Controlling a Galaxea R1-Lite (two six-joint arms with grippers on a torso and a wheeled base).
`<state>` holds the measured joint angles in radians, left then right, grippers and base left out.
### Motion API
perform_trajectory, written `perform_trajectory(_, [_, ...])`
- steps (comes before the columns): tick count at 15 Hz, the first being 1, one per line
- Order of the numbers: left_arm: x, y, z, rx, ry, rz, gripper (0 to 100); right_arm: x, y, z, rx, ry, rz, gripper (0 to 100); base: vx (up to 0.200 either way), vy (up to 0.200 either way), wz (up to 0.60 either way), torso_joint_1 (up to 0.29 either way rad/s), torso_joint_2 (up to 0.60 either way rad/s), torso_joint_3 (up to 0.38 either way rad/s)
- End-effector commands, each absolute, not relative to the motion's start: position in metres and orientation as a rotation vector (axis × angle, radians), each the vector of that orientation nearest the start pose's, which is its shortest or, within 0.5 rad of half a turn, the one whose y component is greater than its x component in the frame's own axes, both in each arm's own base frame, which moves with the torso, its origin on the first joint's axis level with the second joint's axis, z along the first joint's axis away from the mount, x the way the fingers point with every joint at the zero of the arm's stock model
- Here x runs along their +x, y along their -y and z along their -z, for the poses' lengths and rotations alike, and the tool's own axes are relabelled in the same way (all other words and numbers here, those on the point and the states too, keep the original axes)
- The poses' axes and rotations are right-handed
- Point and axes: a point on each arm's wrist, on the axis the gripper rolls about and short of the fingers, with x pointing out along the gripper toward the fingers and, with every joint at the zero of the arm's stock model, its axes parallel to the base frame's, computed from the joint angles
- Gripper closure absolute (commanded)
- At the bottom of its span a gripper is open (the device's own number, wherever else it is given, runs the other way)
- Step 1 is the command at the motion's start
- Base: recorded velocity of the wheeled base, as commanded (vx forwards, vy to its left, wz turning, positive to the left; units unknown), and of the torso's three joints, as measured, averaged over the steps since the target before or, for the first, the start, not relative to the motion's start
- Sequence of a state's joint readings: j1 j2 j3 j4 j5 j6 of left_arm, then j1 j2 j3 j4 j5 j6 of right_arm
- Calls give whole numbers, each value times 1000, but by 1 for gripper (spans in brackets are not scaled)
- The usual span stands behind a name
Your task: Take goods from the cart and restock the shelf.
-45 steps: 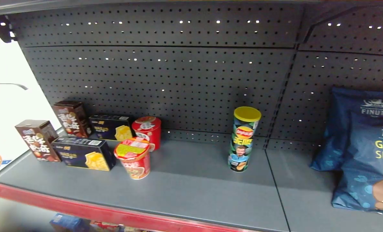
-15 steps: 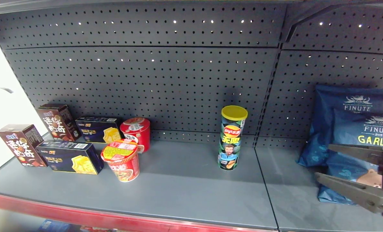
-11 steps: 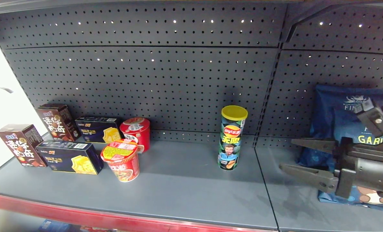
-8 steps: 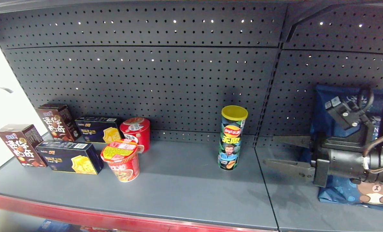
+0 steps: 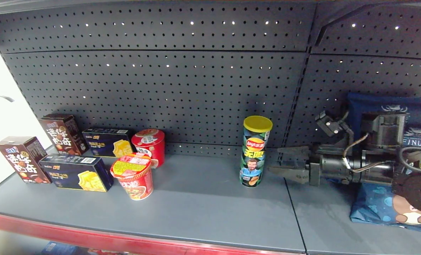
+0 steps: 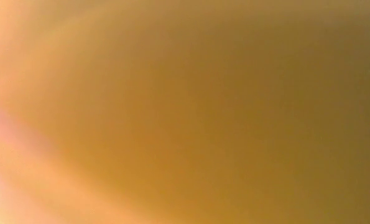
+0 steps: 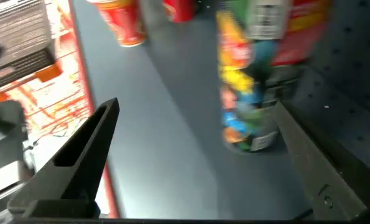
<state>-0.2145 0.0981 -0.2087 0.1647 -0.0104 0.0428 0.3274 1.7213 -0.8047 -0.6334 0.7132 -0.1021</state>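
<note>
Right end effector [image 5: 275, 161]: wide open and empty. It lies level over the shelf [image 5: 203, 209], just beside the chip can [image 5: 255, 152] on the can's right side, and does not touch it.
Chip can: upright on the shelf with its yellow lid on top. It is near the pegboard back panel [image 5: 161, 88] and well apart from the cup noodles [image 5: 134, 177] to the left.
Step in hand: I judge it to be a side grasp on the can, perhaps to set it in a better place.
Approach: keep the fingers level. Pass one in front of the can and one behind it, at the middle of the body and not at the lid.
Centring: in the right wrist view the can [image 7: 247, 93] is blurred. It seems to stand ahead of the open jaws and nearer to one finger, so centre before closing.
Closing: close slowly and lightly, because a thin tube probably dents with ease.
Risk: the can is tall and narrow, so a push from a fingertip may tip it. The rear finger may strike the back panel. The arm is in front of the blue snack bags [image 5: 373, 212] and could drag them.
</note>
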Motion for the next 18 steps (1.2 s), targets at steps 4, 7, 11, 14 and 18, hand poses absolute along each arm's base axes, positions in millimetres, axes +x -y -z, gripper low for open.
perform_trajectory(4, [-29,-6,-116,48,-60,227,100,331,-120,-156,-25,-252,-1044,0,0,0,0,0,0,0])
perform_trajectory(7, [-28,-6,-112,49,-72,227,100,342,-127,-144,-23,-267,-1050,0,0,0,0,0,0,0])
perform_trajectory(11, [-28,-6,-112,49,-72,227,100,350,-130,-129,-18,-293,-1053,0,0,0,0,0,0,0])
perform_trajectory(14, [-28,-6,-112,49,-72,227,100,363,-139,-118,-16,-292,-1060,0,0,0,0,0,0,0])
perform_trajectory(18, [-28,-6,-112,49,-73,222,100,380,-144,-107,-13,-296,-1058,0,0,0,0,0,0,0])
